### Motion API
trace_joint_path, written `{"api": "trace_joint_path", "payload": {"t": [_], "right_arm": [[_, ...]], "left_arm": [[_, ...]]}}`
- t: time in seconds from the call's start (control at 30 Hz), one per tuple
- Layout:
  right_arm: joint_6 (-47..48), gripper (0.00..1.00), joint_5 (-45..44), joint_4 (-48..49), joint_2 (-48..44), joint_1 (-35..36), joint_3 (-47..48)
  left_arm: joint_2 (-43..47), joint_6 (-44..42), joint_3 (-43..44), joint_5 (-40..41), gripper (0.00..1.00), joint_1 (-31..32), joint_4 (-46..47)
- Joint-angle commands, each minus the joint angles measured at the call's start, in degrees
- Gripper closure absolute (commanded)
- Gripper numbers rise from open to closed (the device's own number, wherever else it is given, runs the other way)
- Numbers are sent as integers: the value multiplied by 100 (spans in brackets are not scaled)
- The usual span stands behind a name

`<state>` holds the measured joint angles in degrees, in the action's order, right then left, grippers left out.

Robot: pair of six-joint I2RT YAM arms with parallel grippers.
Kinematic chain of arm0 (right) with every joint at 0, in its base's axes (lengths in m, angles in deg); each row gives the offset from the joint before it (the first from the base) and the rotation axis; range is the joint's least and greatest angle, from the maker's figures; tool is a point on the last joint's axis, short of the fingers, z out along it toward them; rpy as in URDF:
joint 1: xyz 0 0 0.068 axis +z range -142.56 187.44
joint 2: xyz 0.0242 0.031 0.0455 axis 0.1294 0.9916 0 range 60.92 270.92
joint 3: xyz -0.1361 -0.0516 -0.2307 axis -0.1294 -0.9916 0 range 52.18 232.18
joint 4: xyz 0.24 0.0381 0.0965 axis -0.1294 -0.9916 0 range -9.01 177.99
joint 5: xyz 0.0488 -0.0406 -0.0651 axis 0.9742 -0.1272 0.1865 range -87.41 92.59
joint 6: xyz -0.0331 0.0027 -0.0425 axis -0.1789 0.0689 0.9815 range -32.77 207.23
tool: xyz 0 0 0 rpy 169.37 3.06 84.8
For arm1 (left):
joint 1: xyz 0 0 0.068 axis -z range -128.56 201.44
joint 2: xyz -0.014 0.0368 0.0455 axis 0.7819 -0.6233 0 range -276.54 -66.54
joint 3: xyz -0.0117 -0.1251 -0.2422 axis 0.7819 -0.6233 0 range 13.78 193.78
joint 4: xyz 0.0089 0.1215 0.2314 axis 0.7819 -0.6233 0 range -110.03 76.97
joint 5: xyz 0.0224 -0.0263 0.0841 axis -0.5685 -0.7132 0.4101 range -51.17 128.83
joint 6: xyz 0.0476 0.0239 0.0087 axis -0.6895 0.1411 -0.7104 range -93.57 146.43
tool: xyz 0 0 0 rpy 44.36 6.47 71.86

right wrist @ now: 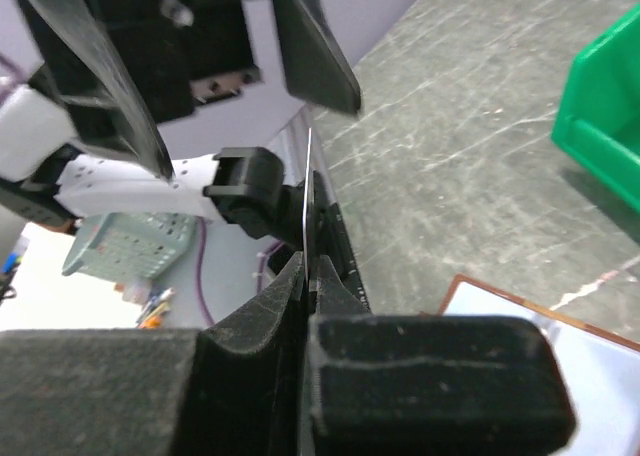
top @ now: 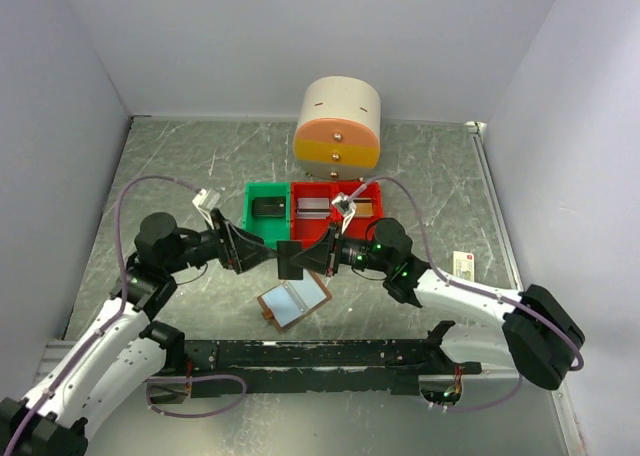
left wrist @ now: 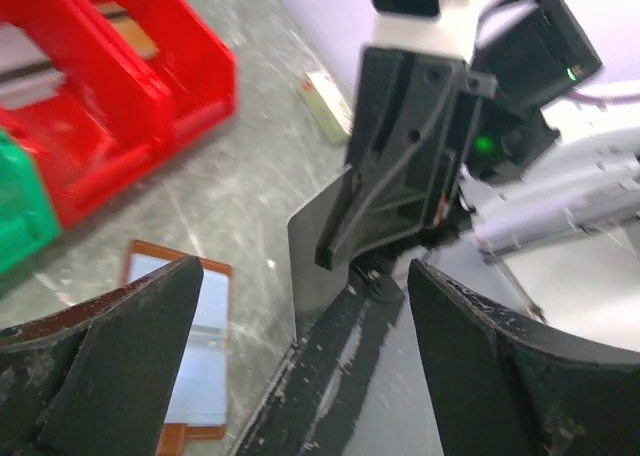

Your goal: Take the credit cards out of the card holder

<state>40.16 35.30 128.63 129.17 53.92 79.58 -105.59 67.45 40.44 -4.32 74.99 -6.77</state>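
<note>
The brown card holder (top: 293,303) lies open on the table, pale blue-grey panels up; it also shows in the left wrist view (left wrist: 195,346) and the right wrist view (right wrist: 560,346). My right gripper (top: 312,259) is shut on a thin grey credit card (top: 293,259) and holds it upright above the holder. The right wrist view shows the card (right wrist: 308,191) edge-on between the closed fingertips of that gripper (right wrist: 310,266). My left gripper (top: 262,256) is open, facing the right one. Its fingers straddle the card's free edge (left wrist: 315,246) without touching it.
A green bin (top: 268,208) and a red bin (top: 335,208) stand behind the grippers, with things inside. A cream and orange cylinder (top: 338,126) stands at the back. A cream box with a red mark (top: 463,264) lies at the right. A dark rail (top: 320,354) runs along the near edge.
</note>
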Motion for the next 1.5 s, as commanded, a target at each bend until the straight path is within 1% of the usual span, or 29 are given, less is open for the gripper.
{"api": "trace_joint_path", "payload": {"t": [0.0,0.07,0.2,0.3,0.37,0.43,0.57,0.63,0.73,0.9,1.03,1.2,1.33,1.47], "right_arm": [[591,100,-765,-962,-393,27,105],[744,100,-1005,-1190,-532,48,91],[1034,100,-1510,-1528,-800,209,99],[1299,100,-1961,-1720,-942,431,127],[1474,100,-2465,-1893,-986,650,190],[1699,100,-2897,-2182,-969,884,318],[2107,100,-3808,-2669,-860,1396,592],[2261,100,-4220,-2711,-805,1598,648],[2444,100,-4762,-2641,-711,1806,662],[2637,100,-5174,-2196,-449,1864,571],[2922,100,-5405,-2009,-67,1864,792],[3327,100,-5418,-2365,557,1864,1430],[3502,100,-5582,-2970,1003,1853,2133],[3773,100,-5655,-3081,1381,1814,2569]], "left_arm": [[167,-1221,885,1888,3,-17,-2547],[33,-1369,1224,2599,2,-17,-3141],[-263,-1643,1787,3498,1,-17,-3726],[-564,-1794,1985,4277,0,-45,-3919],[-785,-1838,2060,4560,0,-147,-3961],[-915,-1866,2080,4794,0,-382,-3942],[-983,-1798,2016,4741,0,-1224,-3872],[-963,-1729,2005,5030,0,-1427,-3995],[-773,-1658,2032,5558,0,-1443,-4061],[-342,-1501,1871,5530,0,-1441,-3985],[-171,-1442,1860,5660,0,-1441,-4063],[-114,-1380,1876,5756,0,-1441,-4151],[-75,-1336,1903,5884,0,-1448,-4177],[-5,-1280,1922,6019,0,-1450,-4265]]}}
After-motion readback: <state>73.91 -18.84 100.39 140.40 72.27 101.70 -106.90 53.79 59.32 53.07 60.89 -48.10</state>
